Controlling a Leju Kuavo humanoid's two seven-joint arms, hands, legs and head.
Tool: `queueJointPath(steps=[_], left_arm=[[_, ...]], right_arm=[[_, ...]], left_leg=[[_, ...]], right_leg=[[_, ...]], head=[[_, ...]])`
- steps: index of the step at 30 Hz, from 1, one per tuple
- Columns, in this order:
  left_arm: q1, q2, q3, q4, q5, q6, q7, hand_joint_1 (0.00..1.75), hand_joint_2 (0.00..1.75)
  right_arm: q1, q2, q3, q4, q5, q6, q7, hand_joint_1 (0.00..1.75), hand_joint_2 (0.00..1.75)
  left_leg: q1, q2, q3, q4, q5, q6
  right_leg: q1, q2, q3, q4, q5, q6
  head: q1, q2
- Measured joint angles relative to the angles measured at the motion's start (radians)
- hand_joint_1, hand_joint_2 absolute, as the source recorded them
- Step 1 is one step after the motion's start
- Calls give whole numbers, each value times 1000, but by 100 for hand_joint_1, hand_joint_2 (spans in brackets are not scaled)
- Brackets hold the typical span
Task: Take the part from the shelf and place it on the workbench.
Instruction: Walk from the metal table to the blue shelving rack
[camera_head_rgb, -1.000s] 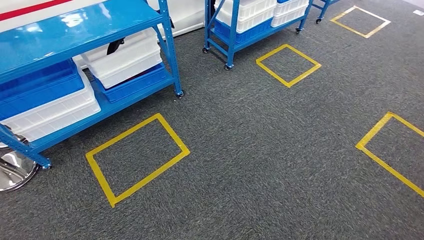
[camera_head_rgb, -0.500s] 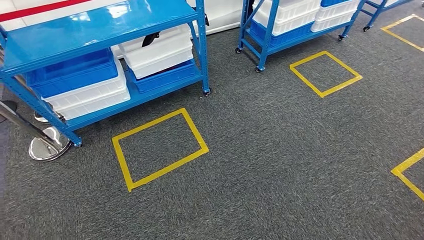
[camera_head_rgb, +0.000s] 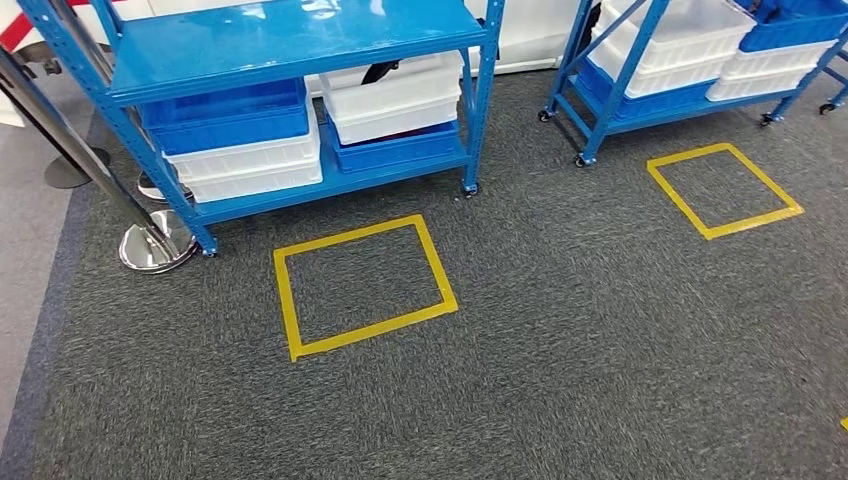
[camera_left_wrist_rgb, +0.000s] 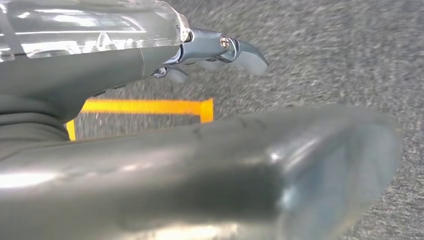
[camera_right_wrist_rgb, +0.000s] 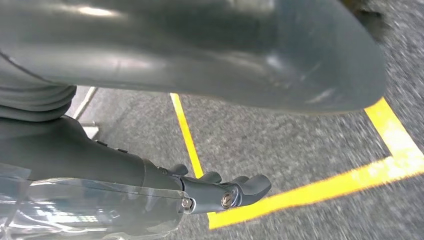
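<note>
Both hands hung empty over the carpet, the left hand (camera_left_wrist_rgb: 220, 50) and right hand (camera_right_wrist_rgb: 225, 192) with fingers loosely apart, since the part presumably lay unreached in a crate on the blue shelf (camera_head_rgb: 300, 45); I couldn't make it out.

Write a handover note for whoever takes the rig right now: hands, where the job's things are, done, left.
Left hand: holds nothing, hangs over the grey carpet, fingers gently curled.
Right hand: also holds nothing, above a yellow tape line.
Near blue shelf stands ahead and to the left, with white bins and blue bins on its lower tier. A yellow tape square marks the floor just in front of it. A dark item pokes out above one white bin; cannot tell whether it is the part.
Done: nothing picked.
Left: step up to the shelf, take the part, carry it to the workbench.
</note>
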Motion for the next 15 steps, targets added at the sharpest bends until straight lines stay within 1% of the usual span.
queueJointPath(steps=[1,2,3,4,5,6,7,8,9,10,11,12,13,14,15], left_arm=[[2,-3,4,0,0,0,-2,0,0],[3,-5,6,0,1,0,-4,0,0],[3,-6,8,0,1,0,-5,0,0],[4,-7,9,0,1,0,-6,0,0],[5,-7,11,0,2,-1,-6,0,0],[6,-7,14,0,2,-2,-7,0,0],[7,-6,17,0,2,-4,-9,0,0],[7,-6,20,0,2,-5,-11,0,0],[6,-6,22,0,2,-7,-12,0,0],[5,-6,23,0,3,-8,-14,0,0],[5,-6,24,0,3,-9,-15,0,0],[5,-6,24,0,3,-9,-16,0,0],[6,-7,24,0,3,-9,-16,0,0],[8,-7,24,0,3,-9,-16,0,0],[10,-7,24,0,2,-9,-16,0,0]], right_arm=[[5,5,1,0,2,0,-1,0,0],[9,9,2,0,4,0,-1,0,0],[11,13,4,0,5,2,-1,0,0],[11,16,7,0,6,4,0,0,0],[11,18,9,0,7,4,0,0,0],[9,21,11,0,7,5,0,0,0],[9,22,13,-1,6,3,1,0,0],[9,24,15,-2,4,1,0,0,0],[11,26,16,-4,-1,-1,-1,0,0],[13,27,16,-5,-8,-4,-2,0,0],[15,29,16,-6,-14,-5,-3,0,0],[17,30,16,-6,-18,-5,-4,0,0],[18,32,16,-6,-19,-5,-4,0,0],[18,33,16,-7,-19,-6,-5,0,0],[18,34,16,-8,-18,-7,-6,0,0]], left_leg=[[1,-14,0,4,-3,-3],[0,-27,-2,9,-7,-8],[-1,-37,-5,13,-9,-14],[-2,-46,-8,15,-12,-20],[-2,-53,-11,15,-13,-26],[-1,-60,-12,13,-14,-33],[-1,-54,-14,18,-18,-38],[0,-36,-21,36,-28,-42],[0,-9,-40,77,-49,-47],[1,22,-71,139,-78,-50],[3,42,-110,213,-108,-55],[5,52,-147,279,-128,-58],[6,56,-170,317,-131,-60],[6,58,-173,313,-111,-60],[6,59,-155,267,-74,-57]], right_leg=[[-3,18,28,-73,41,-1],[-5,37,54,-136,71,-3],[-6,53,70,-180,88,-6],[-4,62,77,-200,91,-9],[-2,57,78,-201,89,-14],[-2,47,80,-202,89,-20],[-3,38,83,-207,88,-28],[-4,28,88,-212,85,-37],[-6,18,93,-216,83,-44],[-4,9,97,-219,77,-49],[-3,-1,102,-219,70,-52],[-2,-10,107,-218,64,-52],[-1,-18,114,-217,57,-51],[-1,-24,124,-216,51,-49],[-1,-28,135,-216,43,-46]], head=[[0,0],[0,0],[0,0],[-1,0],[-1,0],[-1,0],[-1,0],[-3,0],[-4,0],[-6,0],[-7,0],[-7,0],[-7,0],[-7,0],[-7,0]])
